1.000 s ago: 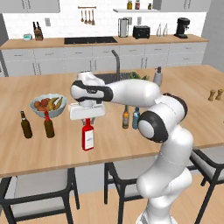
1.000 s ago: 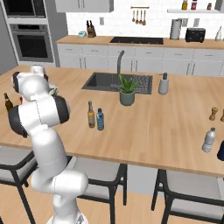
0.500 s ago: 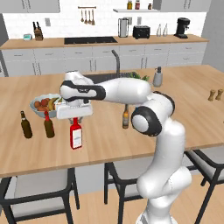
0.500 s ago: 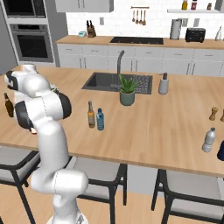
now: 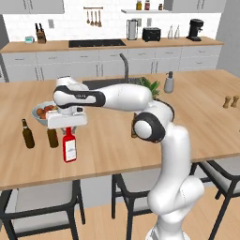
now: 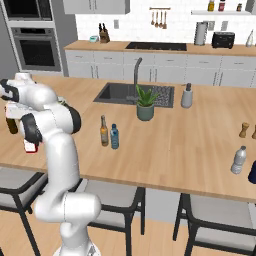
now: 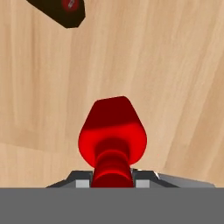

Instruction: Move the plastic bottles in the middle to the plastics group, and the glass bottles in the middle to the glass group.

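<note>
My gripper (image 5: pixel 69 127) is shut on the neck of the red glass bottle (image 5: pixel 69 149), which has a white label. The bottle hangs upright low over the wooden counter (image 5: pixel 108 150), and I cannot tell whether its base touches. Just to its left stand the two dark brown bottles of the glass group (image 5: pixel 52 138), the other one (image 5: pixel 28 133) further left. In the hand view the red bottle (image 7: pixel 112 133) fills the space between my fingertips, with a dark red-topped bottle (image 7: pixel 65 11) beyond. The amber glass bottle (image 6: pixel 103 131) and the small blue plastic bottle (image 6: pixel 114 136) stand mid-counter. A clear plastic bottle (image 6: pixel 239 160) stands far right.
A bowl of fruit (image 5: pixel 43 110) sits right behind my gripper. The sink (image 6: pixel 131 94), a potted plant (image 6: pixel 145 105) and a soap dispenser (image 6: pixel 187 96) lie along the far side. Two small shakers (image 5: pixel 231 101) stand at the right. Stools (image 5: pixel 42 201) line the near edge.
My arm has swung left along the counter with the red bottle in its grip, bringing it from mid-counter to just right of the two dark brown bottles.
</note>
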{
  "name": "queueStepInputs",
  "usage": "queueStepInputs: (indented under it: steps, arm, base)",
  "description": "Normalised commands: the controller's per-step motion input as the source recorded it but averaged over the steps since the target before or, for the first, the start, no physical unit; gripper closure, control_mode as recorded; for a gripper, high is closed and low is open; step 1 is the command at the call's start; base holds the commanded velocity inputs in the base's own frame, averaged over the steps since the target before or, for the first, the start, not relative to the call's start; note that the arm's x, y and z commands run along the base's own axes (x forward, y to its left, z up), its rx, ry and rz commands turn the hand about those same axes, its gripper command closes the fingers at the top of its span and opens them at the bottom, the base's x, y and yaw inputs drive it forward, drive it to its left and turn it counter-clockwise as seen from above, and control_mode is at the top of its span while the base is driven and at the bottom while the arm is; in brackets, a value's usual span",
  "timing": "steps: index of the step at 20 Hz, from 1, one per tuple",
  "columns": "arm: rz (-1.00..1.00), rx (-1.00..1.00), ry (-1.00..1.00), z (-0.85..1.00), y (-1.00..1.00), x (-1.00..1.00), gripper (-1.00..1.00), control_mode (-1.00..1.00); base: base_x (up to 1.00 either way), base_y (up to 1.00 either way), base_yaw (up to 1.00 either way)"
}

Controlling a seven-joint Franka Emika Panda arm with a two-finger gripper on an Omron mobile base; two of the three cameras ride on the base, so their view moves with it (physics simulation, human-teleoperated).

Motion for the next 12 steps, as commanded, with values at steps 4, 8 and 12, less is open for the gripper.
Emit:
queueStepInputs:
  steps: [4,8,12]
  arm:
    - [0.00,0.00,0.03,-0.02,0.48,0.00,1.00,-1.00]
    - [0.00,0.00,0.01,-0.22,0.17,0.00,1.00,-1.00]
    - [0.00,0.00,0.00,-0.23,0.02,0.00,1.00,-1.00]
  base:
    - [0.00,0.00,0.00]
    - [0.00,0.00,0.00]
    - [0.00,0.00,0.00]
